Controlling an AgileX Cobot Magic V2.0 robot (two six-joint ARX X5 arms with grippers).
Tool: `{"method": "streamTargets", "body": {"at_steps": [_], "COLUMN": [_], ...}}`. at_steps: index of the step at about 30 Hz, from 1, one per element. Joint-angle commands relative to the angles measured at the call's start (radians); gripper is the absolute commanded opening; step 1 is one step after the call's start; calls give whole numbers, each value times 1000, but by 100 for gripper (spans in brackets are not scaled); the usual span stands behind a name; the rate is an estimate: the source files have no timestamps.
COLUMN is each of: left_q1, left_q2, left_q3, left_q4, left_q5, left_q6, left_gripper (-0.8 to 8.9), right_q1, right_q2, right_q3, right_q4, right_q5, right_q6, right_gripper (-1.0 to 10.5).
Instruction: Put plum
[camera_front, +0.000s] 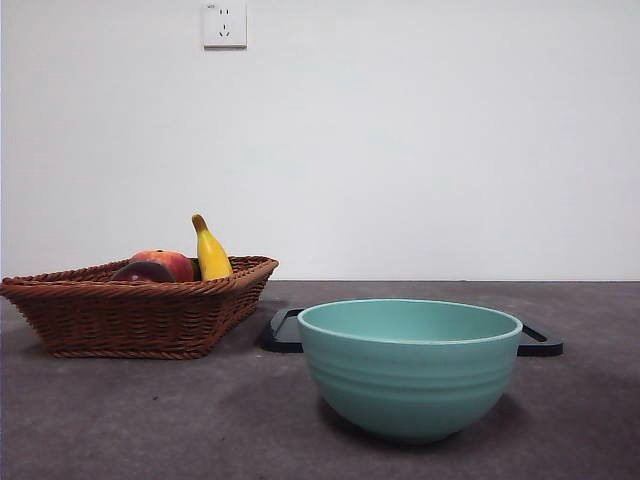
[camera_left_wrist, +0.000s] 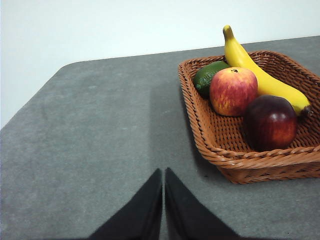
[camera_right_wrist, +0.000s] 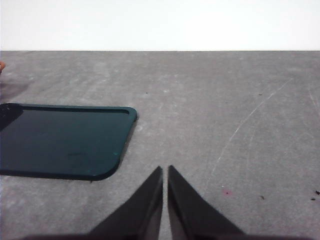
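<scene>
a glossy dark maroon-purple round plum (camera_left_wrist: 270, 122) lies in a shallow brown woven wicker basket (camera_left_wrist: 235, 162), in the corner of the basket that the left wrist view shows closest to the camera, its skin catching a soft reddish highlight. just beside it, and apparently touching, sits a lighter red-orange round fruit with yellow streaks (camera_left_wrist: 233, 91), and past that a small dark green lime-like fruit (camera_left_wrist: 207, 76) rests against the basket's wall. a long yellow banana (camera_left_wrist: 260, 75) stretches along the basket behind the two round fruits, its stem end rising above the rim. in the front view the basket stands on the left of the grey counter (camera_front: 150, 420), with only the top of the plum showing over the woven rim, next to the red-orange fruit and the upright tip of the banana. a large teal ceramic bowl (camera_front: 410, 385) stands nearer and to the right, well apart from the basket, and behind it lies a flat dark tray with rounded corners (camera_front: 283, 333). the left pincer (camera_left_wrist: 163, 175) hangs over bare counter beside the basket, its two black jaws pressed together and pinching nothing. the right pincer (camera_right_wrist: 165, 172) is likewise pressed together and holds nothing, over bare counter just beside the dark tray.
</scene>
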Motion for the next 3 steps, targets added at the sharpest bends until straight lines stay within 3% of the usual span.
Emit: {"method": "streamTargets", "body": {"at_steps": [1, 3], "left_q1": [2, 2], "left_q2": [-2, -2], "left_q3": [-21, -21], "left_q4": [-7, -7], "left_q5": [0, 0], "left_q6": [-3, -3], "left_gripper": [7, 7], "right_q1": [0, 0], "right_q2": [-3, -3], "right_q3": [-4, -4], "right_q4": [3, 3], "right_q5": [1, 1], "right_q6": [14, 14], "right_gripper": [6, 6]}}
